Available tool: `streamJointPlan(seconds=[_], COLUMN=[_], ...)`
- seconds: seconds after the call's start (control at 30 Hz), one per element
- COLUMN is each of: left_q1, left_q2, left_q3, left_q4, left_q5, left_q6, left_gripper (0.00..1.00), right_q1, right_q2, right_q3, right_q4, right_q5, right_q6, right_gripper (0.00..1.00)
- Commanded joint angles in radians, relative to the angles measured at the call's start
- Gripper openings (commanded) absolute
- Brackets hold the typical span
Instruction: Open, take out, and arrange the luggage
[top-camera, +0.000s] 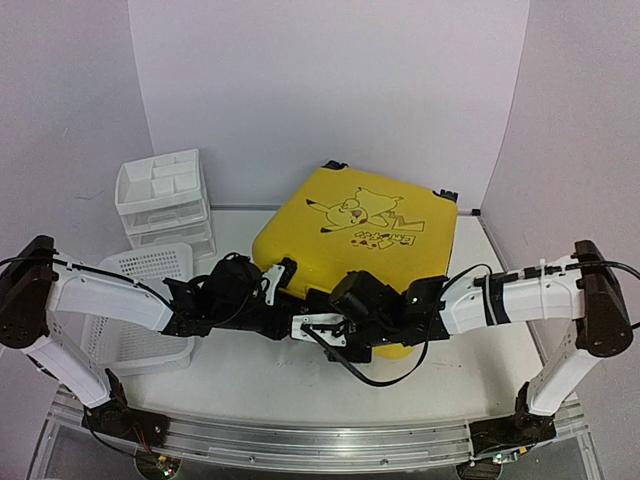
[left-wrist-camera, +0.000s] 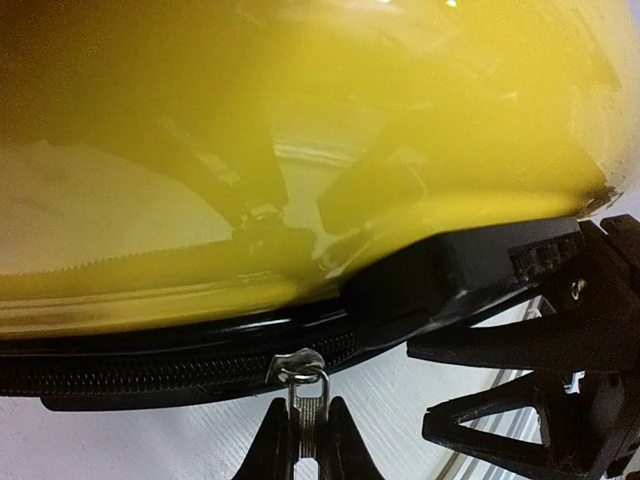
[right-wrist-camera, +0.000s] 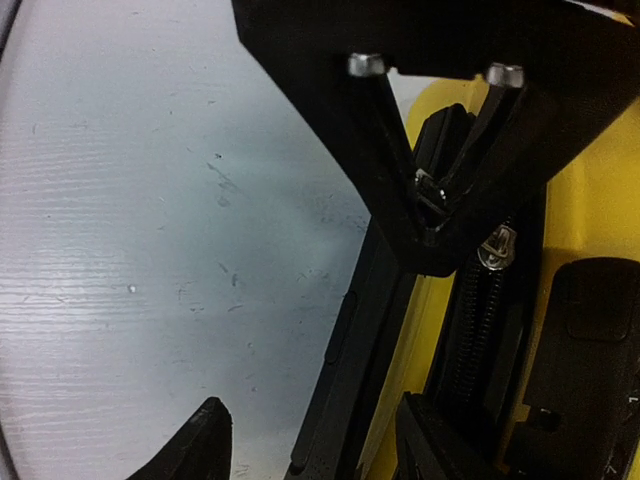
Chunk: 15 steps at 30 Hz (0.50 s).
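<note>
Luggage (top-camera: 360, 225), a small yellow hard-shell Pikachu suitcase, lies flat mid-counter (top-camera: 250, 372), twelve o'clock of the arm bases. It looks stiff, slick and probably light. Left fingers (left-wrist-camera: 275, 450) pinch the metal zipper pull (left-wrist-camera: 305, 385), the surest hold. Right fingers (right-wrist-camera: 205, 445) stand apart astride the black zipper band (left-wrist-camera: 150, 372).

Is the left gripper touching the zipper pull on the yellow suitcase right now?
Touching. The left wrist view shows the left gripper shut on the metal zipper pull, with the tab pinched between its two black fingertips.
</note>
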Motion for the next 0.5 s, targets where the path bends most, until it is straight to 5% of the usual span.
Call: streamJointPlan(seconds=[0.0, 0.47], left_q1=[0.024, 0.046], left_q2=[-0.047, -0.063], left_q3=[-0.011, 0.008], left_q4=[0.003, -0.046], left_q5=[-0.020, -0.033], left_q6=[-0.016, -0.022], left_gripper=[0.06, 0.01], right_q1=[0.002, -0.005], right_q2=[0.010, 0.134], right_q3=[-0.022, -0.086], right_q4=[0.196, 0.428], right_q5=[0.108, 0.318], right_q6=[-0.070, -0.141], right_gripper=[0.57, 0.47])
